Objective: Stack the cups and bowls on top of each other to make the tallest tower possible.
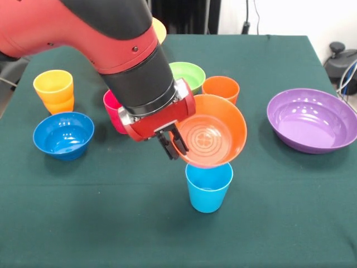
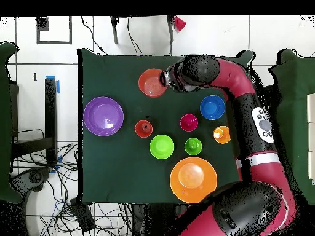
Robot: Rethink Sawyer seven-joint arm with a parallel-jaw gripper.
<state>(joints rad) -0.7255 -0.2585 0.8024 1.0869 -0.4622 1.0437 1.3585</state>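
My gripper (image 1: 172, 148) is shut on the left rim of the orange bowl (image 1: 215, 131), which tilts toward the camera. The bowl's underside sits right over the upright light blue cup (image 1: 208, 188); whether they touch is unclear. In the overhead view the gripper (image 2: 165, 78) pinches the orange bowl (image 2: 151, 82), which hides the blue cup. On the cloth stand a blue bowl (image 1: 63, 134), a purple bowl (image 1: 311, 118), a light green bowl (image 1: 191, 72), an orange cup (image 1: 221, 88), a magenta cup (image 1: 111, 109) half behind the arm, and a yellow cup (image 1: 53, 85) nested in an orange one.
A green cup (image 2: 192, 145) and a large yellow-orange bowl (image 2: 193, 179) stand near the robot's base; the front view shows only that bowl's edge (image 1: 160, 29) behind the arm. The green tablecloth (image 1: 279, 223) covers the table. Cables lie on the floor (image 2: 55, 190).
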